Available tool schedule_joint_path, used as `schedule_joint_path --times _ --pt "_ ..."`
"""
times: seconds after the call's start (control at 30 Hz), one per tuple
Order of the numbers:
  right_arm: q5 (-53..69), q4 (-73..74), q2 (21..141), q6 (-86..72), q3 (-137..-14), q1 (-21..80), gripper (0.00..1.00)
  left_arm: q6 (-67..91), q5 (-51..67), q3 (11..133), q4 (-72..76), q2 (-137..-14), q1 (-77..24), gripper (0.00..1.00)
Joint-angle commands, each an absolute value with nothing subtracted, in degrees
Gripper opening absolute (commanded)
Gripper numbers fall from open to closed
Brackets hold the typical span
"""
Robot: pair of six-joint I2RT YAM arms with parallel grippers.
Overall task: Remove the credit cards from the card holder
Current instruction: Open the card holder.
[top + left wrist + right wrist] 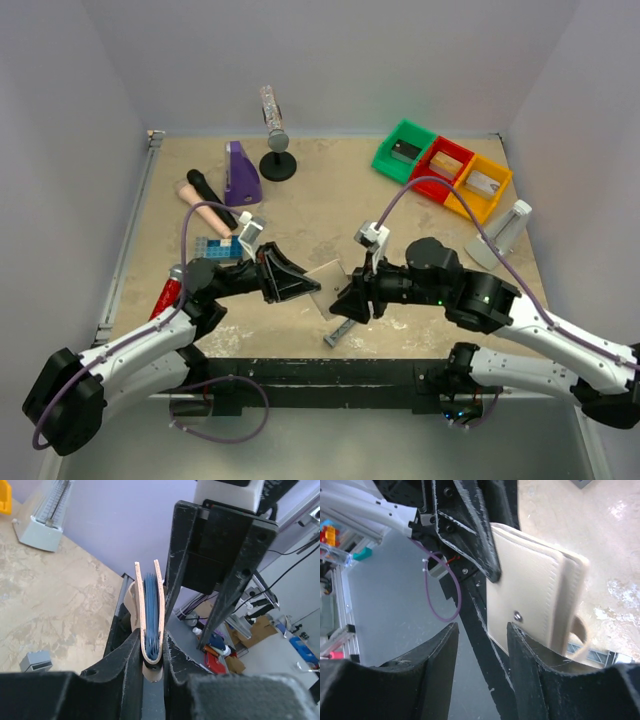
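The left tool [151, 655] is clamping the holder [530, 595] close to its fold and is holding it above the table [320, 200], between the two arms and near the front edge. The right tool [480, 630] is facing it with its fingers apart and nothing between them. The holder is sitting just beside one finger, not inside the gap. The cards are not showing clearly; only thin dark blue layers [152, 605] are appearing inside the narrow fold.

The fold is looking almost closed, so a finger that is reaching in may be pushing the whole holder instead. Because the grip is only near the fold, the holder may be turning or slipping out. A card that is coming loose could also be dropping close to the table's edge.

The table is showing a tan, mottled surface. A green bin [405, 150], a red bin [445, 165] and a yellow bin [480, 188] are standing at the far right, and a grey bar [340, 330] is lying under the tools. Plain lilac walls are enclosing the table on three sides.
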State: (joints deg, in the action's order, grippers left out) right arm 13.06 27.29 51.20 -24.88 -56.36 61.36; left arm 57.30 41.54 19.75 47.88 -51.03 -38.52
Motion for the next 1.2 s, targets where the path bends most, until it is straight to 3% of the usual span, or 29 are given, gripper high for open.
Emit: schedule_joint_path --times 0.0,0.6,0.8,1.17 --pt "13.53 25.05 45.45 -26.63 -53.27 56.7 0.48 62.05 48.69 19.78 63.1 -50.71 -38.32 0.0" --pt "20.13 21.45 42.1 -29.88 -51.33 53.7 0.49 71.89 55.37 20.3 83.31 -56.6 -38.32 0.0" --pt "22.76 17.76 40.17 -32.78 -49.75 52.82 0.58 71.98 55.55 20.3 84.02 -57.57 -38.32 0.0" --pt "28.12 11.08 38.32 -38.58 -46.06 48.52 0.61 71.98 55.9 20.65 83.85 -57.48 -38.23 0.0"
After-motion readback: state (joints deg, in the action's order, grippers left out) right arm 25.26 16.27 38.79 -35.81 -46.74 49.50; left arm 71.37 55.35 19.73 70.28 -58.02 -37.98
